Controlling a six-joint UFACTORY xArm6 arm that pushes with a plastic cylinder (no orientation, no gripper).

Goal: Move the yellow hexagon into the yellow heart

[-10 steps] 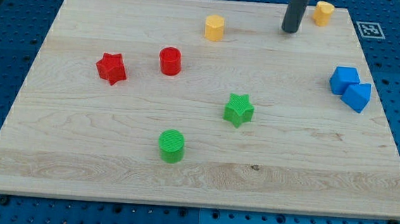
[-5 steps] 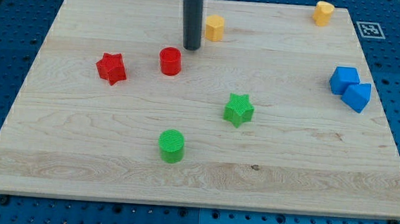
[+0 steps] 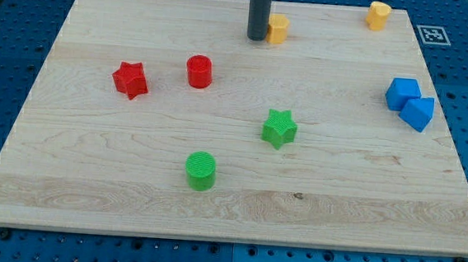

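The yellow hexagon (image 3: 277, 28) sits near the view's top, a little right of centre. My tip (image 3: 257, 38) stands right against its left side, touching or nearly touching it. The yellow heart (image 3: 378, 15) lies at the view's top right corner of the board, well to the right of the hexagon.
A red star (image 3: 129, 80) and a red cylinder (image 3: 198, 71) lie at the left. A green star (image 3: 279, 128) and a green cylinder (image 3: 201, 170) lie in the middle. Two blue blocks (image 3: 409, 103) sit together at the right edge.
My tip swung from near the yellow heart to the left of the hexagon, then came right against it. The hexagon has slid a little to the right and up.
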